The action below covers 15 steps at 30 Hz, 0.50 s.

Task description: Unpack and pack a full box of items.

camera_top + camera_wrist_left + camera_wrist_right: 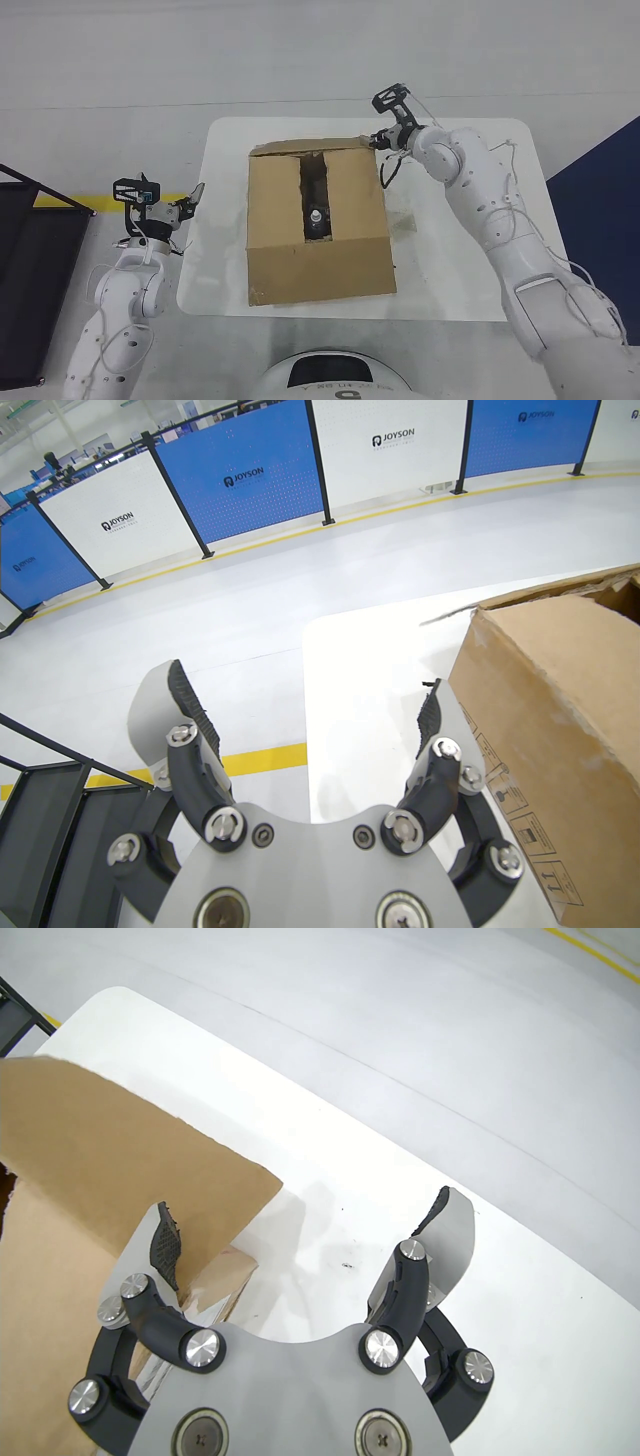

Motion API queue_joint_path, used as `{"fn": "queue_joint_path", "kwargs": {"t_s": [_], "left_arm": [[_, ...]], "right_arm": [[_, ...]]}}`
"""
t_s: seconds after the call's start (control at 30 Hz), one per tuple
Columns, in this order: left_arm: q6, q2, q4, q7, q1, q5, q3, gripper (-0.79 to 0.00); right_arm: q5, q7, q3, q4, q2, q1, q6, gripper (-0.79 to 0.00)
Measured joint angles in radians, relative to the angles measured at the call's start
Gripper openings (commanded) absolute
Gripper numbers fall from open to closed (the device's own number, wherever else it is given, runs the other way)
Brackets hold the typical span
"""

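One white table (450, 270) with rounded corners carries one brown cardboard box (275, 225), set at its middle. The box's two long top flaps lie almost closed, with a narrow dark slot between them. From the top view, one item can be counted in that slot: a bottle (315, 218) with a white cap.

The right gripper (382, 140) hovers at the box's far right corner with its fingers spread wide, holding nothing. The right wrist view shows a raised flap corner (240, 1188) of the box (75, 1138) reaching in between the fingers of the gripper (303, 1198). Whether a pad touches the cardboard cannot be told.

The left gripper (190, 200) is at the table's left edge, near the box's left wall but apart from it. Its fingers are spread wide and hold nothing. The left wrist view looks out past the table's edge to the floor and the fence, and it shows printed handling marks on the side wall of the box (550, 700).
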Motion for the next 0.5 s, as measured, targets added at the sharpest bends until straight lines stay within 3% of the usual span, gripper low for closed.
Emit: {"fn": "queue_joint_path", "kwargs": {"t_s": [0.13,0.4,0.5], "left_arm": [[0.000,0.000,0.000,0.000,0.000,0.000,0.000,0.000],[0.000,0.000,0.000,0.000,0.000,0.000,0.000,0.000],[0.000,0.000,0.000,0.000,0.000,0.000,0.000,0.000]], "right_arm": [[0.001,-0.052,0.032,-0.097,0.011,-0.039,-0.031,0.000],[0.045,-0.133,0.222,-0.555,0.078,-0.322,-0.238,0.000],[0.045,-0.130,0.227,-0.574,0.080,-0.334,-0.246,0.000]]}}
